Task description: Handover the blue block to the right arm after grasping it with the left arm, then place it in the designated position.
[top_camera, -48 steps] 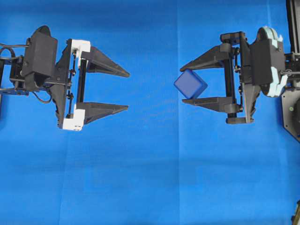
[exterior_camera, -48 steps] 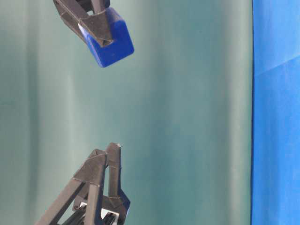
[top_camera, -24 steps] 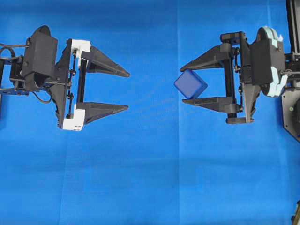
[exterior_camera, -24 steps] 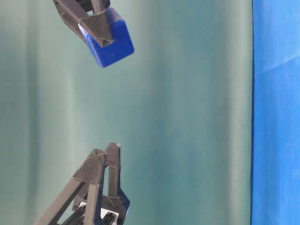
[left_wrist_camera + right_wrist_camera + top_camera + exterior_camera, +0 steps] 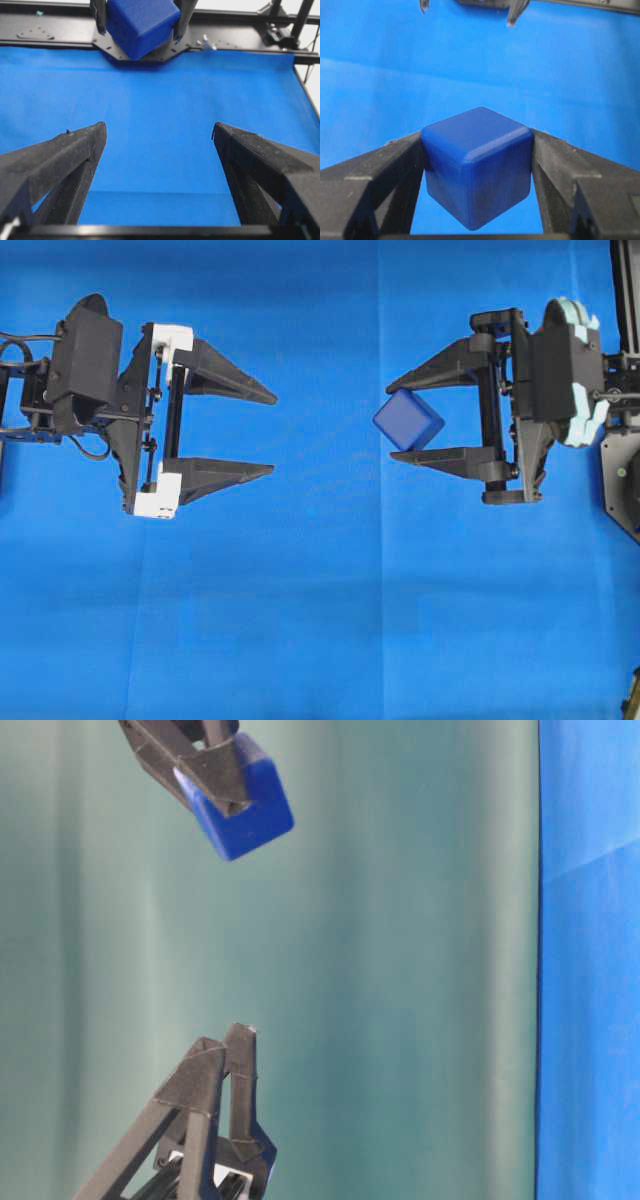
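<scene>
The blue block (image 5: pixel 407 421) is a dark navy cube held tilted, one corner down, above the bright blue cloth. My right gripper (image 5: pixel 390 421) is shut on it, with one black finger pressed to each side (image 5: pixel 477 135). The block (image 5: pixel 475 165) fills the span between those fingers. My left gripper (image 5: pixel 273 435), the one with white brackets, stands open and empty, well to the left of the block and pointing at it. From the left wrist the block (image 5: pixel 140 22) shows far ahead, beyond the spread-apart left gripper (image 5: pixel 159 127). At table level the block (image 5: pixel 240 805) hangs at about the same height as the left gripper's fingertips (image 5: pixel 240 1040).
The blue cloth (image 5: pixel 320 620) covers the whole table. The right arm's black base (image 5: pixel 622 475) stands at the right edge. A black frame rail (image 5: pixel 50 35) runs along the far side in the left wrist view.
The right gripper has barely moved with the block in it. The left arm has stayed still, jaws wide.
</scene>
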`<state>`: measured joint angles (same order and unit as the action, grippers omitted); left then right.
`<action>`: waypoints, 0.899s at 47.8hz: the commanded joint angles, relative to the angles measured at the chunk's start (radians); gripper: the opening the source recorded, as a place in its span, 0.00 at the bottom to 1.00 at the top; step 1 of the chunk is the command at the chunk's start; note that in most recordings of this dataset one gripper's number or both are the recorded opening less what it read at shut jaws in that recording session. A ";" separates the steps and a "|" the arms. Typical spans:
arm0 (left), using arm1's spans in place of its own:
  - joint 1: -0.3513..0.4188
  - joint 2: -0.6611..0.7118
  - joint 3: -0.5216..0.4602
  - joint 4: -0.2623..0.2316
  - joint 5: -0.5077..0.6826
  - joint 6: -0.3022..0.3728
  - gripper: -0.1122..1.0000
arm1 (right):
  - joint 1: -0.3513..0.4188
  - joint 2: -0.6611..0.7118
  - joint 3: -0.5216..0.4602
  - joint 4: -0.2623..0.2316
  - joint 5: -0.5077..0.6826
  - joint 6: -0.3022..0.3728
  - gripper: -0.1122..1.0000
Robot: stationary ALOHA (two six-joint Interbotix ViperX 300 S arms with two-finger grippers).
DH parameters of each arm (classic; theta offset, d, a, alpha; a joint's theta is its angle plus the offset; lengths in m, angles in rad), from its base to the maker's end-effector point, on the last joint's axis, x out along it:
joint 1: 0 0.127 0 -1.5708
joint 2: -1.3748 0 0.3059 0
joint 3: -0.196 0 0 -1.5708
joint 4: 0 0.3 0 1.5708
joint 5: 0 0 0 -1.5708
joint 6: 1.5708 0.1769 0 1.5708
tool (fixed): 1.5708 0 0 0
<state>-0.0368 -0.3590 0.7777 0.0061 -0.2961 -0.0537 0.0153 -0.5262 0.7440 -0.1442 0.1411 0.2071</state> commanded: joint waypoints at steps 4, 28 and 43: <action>0.003 -0.009 -0.026 0.002 -0.005 -0.002 0.93 | 0.005 -0.012 -0.026 0.006 0.057 0.006 0.52; 0.003 -0.009 -0.029 0.002 -0.005 -0.002 0.93 | 0.012 -0.012 -0.028 0.006 0.262 0.031 0.52; 0.003 -0.008 -0.031 0.002 -0.005 -0.002 0.93 | 0.012 -0.012 -0.028 0.006 0.259 0.031 0.52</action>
<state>-0.0368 -0.3605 0.7731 0.0061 -0.2961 -0.0552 0.0261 -0.5262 0.7440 -0.1396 0.4050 0.2362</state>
